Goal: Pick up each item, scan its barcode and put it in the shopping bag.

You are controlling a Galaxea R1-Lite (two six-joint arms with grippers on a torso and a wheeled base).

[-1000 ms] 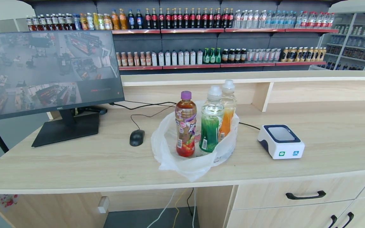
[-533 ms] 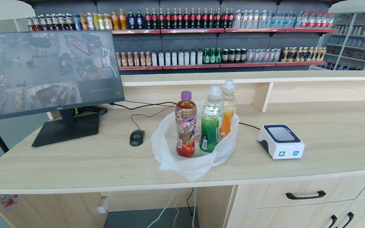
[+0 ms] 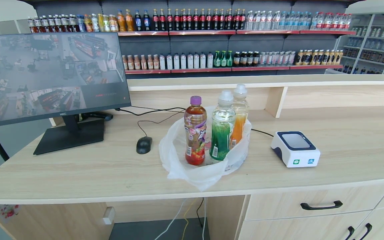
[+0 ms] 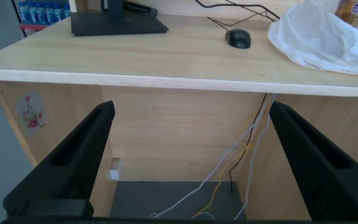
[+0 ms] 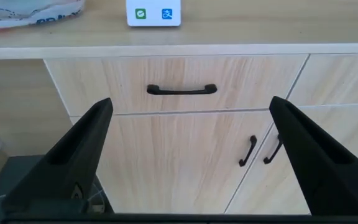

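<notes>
1. Already the red bottle point(image 3: 195, 133), green bottle point(image 3: 222, 128) and orange bottle point(image 3: 239, 113) stand upright inside the shopping bag point(image 3: 178, 163) on the desk point(image 3: 78, 173), with the scanner point(image 3: 295, 148) near on its right.
2. The left jaws and right jaws hang wide open and empty below the desk edge, the right ones facing a drawer point(image 5: 182, 90).
3. Nothing seems left to scan, so the best finish is probably to hold both arms low, clear of the bag's loose rim.

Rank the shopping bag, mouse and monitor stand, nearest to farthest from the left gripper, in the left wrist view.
1. shopping bag, at the front edge of the counter.
2. mouse, farther back.
3. monitor stand, rearmost, robot's left.
</notes>
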